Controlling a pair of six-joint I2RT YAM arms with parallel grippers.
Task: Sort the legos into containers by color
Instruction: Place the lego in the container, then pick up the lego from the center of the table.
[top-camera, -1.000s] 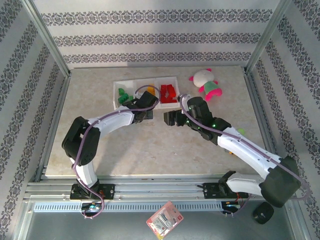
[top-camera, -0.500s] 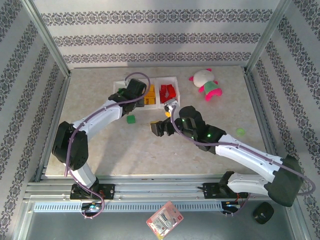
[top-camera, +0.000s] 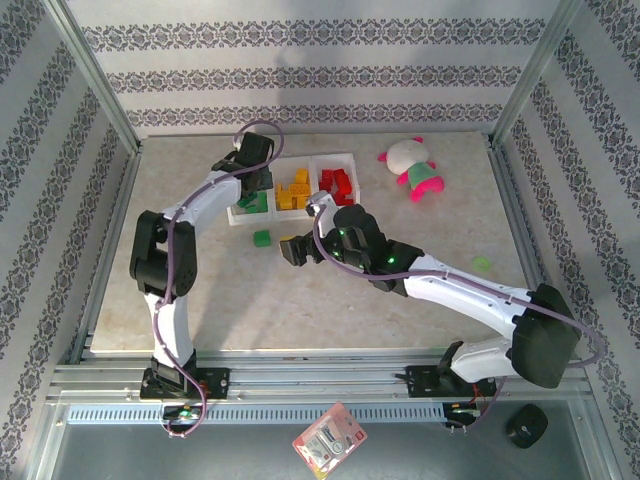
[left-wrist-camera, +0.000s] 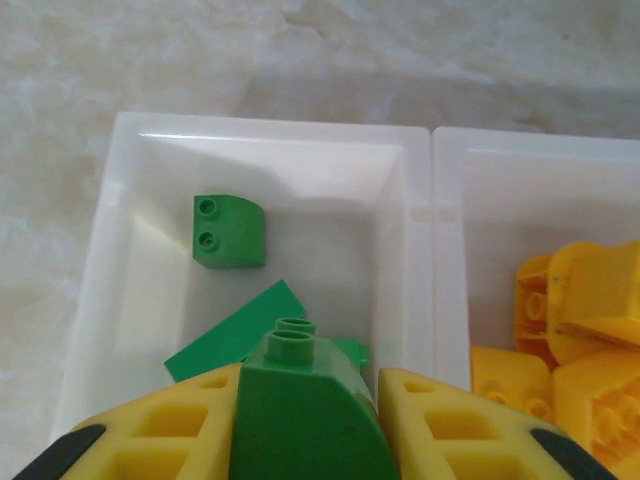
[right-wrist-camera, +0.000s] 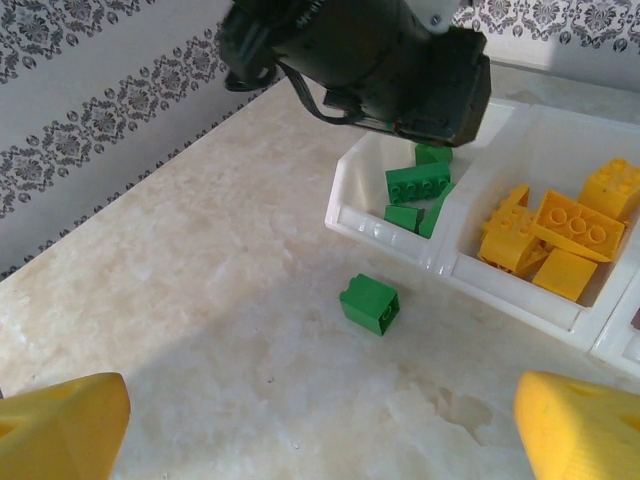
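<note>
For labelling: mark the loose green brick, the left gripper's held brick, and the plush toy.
loose green brick (right-wrist-camera: 369, 303), right wrist view, its middle.
held green brick (left-wrist-camera: 305, 420), left wrist view, sloped face.
plush toy (top-camera: 404, 156), top view, white head.

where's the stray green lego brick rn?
Top external view, left of centre: the small green plastic brick sits on the table just outside the translucent white tray's green compartment.

A pink, white and green plush toy (top-camera: 412, 167) lies well right of and beyond the right pincer (top-camera: 296, 250). A small pale green scrap (top-camera: 482, 263) sits on the marbled table (top-camera: 330, 310), far to that pincer's right.
</note>
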